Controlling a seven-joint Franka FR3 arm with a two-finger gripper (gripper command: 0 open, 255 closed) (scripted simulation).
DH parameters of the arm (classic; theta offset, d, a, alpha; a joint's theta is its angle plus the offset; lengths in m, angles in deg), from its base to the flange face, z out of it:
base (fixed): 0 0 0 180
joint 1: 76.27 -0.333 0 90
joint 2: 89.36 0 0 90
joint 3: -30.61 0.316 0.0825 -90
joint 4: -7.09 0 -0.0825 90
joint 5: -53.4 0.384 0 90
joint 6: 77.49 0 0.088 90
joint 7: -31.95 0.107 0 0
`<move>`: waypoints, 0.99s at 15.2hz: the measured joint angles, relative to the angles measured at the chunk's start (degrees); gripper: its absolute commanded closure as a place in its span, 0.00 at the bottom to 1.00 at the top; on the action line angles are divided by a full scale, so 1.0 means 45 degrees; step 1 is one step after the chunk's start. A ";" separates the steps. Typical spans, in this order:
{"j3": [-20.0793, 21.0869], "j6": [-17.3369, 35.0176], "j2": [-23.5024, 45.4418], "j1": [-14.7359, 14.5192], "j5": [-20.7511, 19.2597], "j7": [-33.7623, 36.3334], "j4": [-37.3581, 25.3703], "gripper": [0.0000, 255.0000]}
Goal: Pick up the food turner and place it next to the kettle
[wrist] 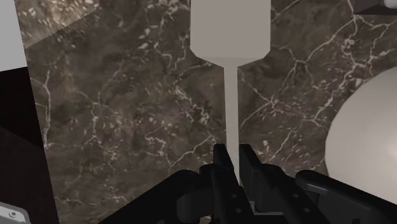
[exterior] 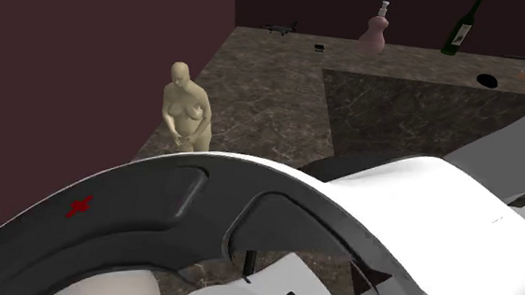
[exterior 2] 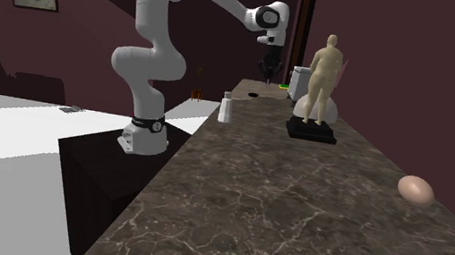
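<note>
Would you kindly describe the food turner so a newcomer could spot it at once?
Find the dark marbled counter below the black gripper. The food turner is the pale grey tool clasped there, a thin straight handle ending in a broad flat blade; the rounded white body beside it has no handle.

veined marble counter (exterior 2: 296,212), matt turner (wrist: 230,28)

Bare counter (wrist: 127,114) beside white kettle (wrist: 368,147)

Arm (exterior 2: 146,59): white rounded links with dark joint rings. One dark band (exterior: 175,201) carries a small red cross (exterior: 78,206). Tool (wrist: 233,153): all black, two-fingered.
</note>
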 measured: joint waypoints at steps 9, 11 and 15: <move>0.0931 0.1260 -0.0733 0.0873 0.0838 -0.0521 0.0920 1.00; 0.1100 0.1553 -0.0860 0.1002 0.1004 -0.0622 0.1148 1.00; 0.1575 0.2117 -0.1226 0.1413 0.1440 -0.0888 0.1510 1.00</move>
